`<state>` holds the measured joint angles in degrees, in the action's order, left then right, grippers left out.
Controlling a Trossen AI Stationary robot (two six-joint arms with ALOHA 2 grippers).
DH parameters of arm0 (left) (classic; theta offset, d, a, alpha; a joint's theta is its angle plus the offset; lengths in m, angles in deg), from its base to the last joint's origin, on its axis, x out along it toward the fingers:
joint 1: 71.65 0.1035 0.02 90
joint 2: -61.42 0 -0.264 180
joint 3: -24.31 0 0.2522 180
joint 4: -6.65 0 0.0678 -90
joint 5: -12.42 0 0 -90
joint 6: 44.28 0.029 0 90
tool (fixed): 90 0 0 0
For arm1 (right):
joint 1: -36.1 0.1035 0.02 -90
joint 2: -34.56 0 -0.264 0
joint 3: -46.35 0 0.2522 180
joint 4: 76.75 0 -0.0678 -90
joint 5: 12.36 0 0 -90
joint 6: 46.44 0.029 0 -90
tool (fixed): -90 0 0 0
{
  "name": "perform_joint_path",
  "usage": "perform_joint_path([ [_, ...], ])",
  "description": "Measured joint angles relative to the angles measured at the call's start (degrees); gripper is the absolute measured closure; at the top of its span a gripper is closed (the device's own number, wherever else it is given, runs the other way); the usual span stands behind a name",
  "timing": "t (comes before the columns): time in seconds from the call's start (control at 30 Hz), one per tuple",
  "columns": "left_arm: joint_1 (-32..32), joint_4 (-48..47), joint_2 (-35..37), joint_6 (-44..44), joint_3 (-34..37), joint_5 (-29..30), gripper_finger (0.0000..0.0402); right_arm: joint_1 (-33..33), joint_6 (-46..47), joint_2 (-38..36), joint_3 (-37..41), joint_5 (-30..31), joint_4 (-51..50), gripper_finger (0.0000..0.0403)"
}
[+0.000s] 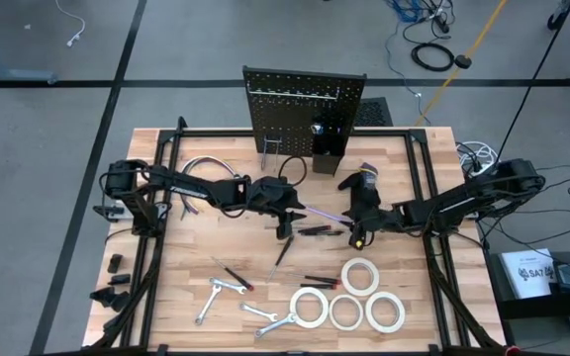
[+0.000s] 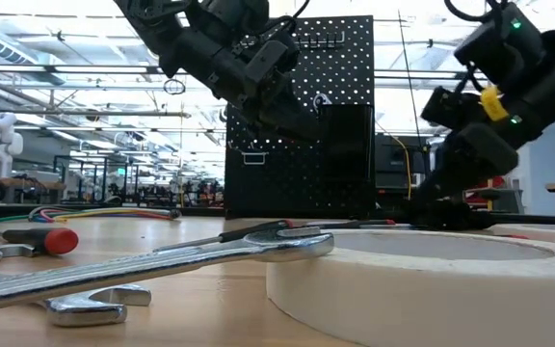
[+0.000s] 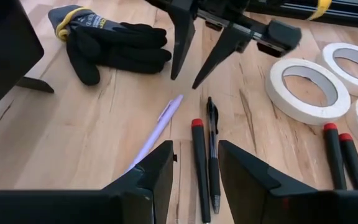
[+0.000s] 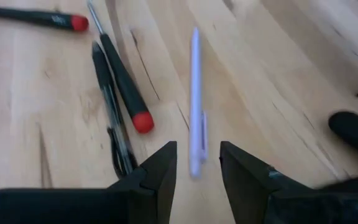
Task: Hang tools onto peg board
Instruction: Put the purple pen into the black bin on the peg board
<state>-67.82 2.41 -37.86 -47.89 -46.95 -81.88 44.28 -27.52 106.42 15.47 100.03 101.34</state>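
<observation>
Desk (image 1: 166, 297) of pale wood carries everything. Peg board (image 1: 303, 109) stands upright at its far edge, with nothing yet hung from the loose tools. Four tape rolls (image 1: 360, 277) lie near the front right, wrenches (image 1: 216, 294) front left, screwdrivers (image 1: 317, 229) at the middle beside a lilac pen (image 1: 327, 214). Left pincer (image 1: 285, 225) hovers over that pen's one end, fingers parted, holding nothing. Right pincer (image 1: 361, 235) faces it at the other end, fingers likewise apart and empty.

Four tape rolls (image 1: 360, 278) (all white), one glove (image 3: 114, 46), one peg board (image 1: 300, 109).
</observation>
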Motion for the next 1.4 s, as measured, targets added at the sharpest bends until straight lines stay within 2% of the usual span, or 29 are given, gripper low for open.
perform_joint_path([
  [0.2,0.00,0.03,0.02,1.08,0.00,0.03,0.0272,0.00,2.58,-3.63,4.89,-0.13,2.18,0.0292],
  [0.37,0.44,0.29,0.02,1.42,0.00,0.04,0.0272,0.02,2.73,-3.73,5.82,-3.21,7.92,0.0339],
  [0.5,0.90,0.44,0.02,1.44,0.00,0.04,0.0272,0.02,2.72,-3.05,5.82,-3.05,8.48,0.0378],
  [0.63,1.07,0.46,0.02,1.53,0.00,0.04,0.0272,0.02,2.84,-1.92,5.82,-2.95,9.13,0.0400],
  [1.03,1.07,0.68,0.02,2.54,0.00,0.04,0.0272,-0.37,2.89,3.07,5.82,-2.82,14.41,0.0394],
  [1.4,1.07,0.68,0.02,2.60,0.00,0.04,0.0272,-0.37,2.89,3.23,5.82,-2.80,14.61,0.0365],
])
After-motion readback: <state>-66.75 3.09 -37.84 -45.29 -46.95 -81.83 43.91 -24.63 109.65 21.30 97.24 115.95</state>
